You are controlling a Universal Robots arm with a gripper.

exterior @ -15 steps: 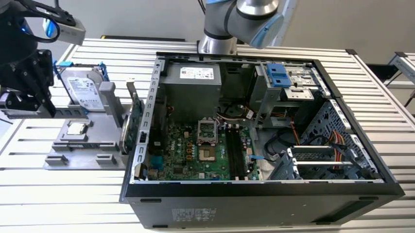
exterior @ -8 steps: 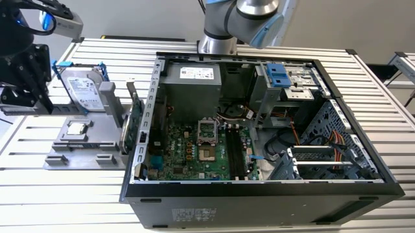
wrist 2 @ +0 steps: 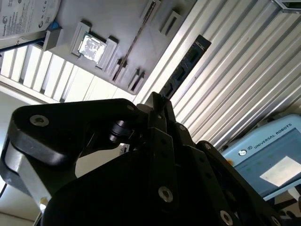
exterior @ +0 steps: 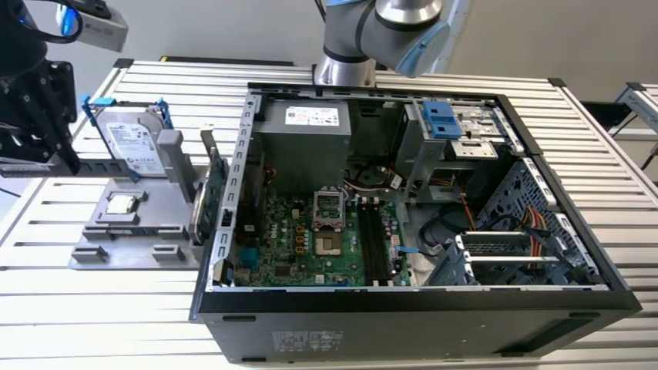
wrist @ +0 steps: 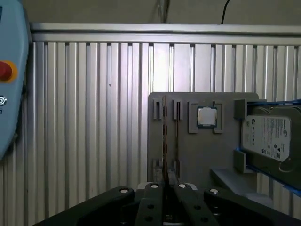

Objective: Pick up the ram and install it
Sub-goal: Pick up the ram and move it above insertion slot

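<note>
Silver arm [exterior: 395, 14] joints, light-blue caps, black gripper [wrist: 165, 184], silver screws

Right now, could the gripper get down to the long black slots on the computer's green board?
Probably yes: the case lies open, nothing stands over the slots, and cables lie beside them. The gripper, holding the ram, is outside the case.

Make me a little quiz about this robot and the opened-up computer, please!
1. True or false: the gripper is holding the ram.
2. What lies next to the hard drive on the grey tray? A) a processor chip B) a fan C) a screwdriver
3. Fill in: the computer case lies on the table with its side ___, so the board inside shows.
Key: 1 true; 2 A; 3 open.
</note>
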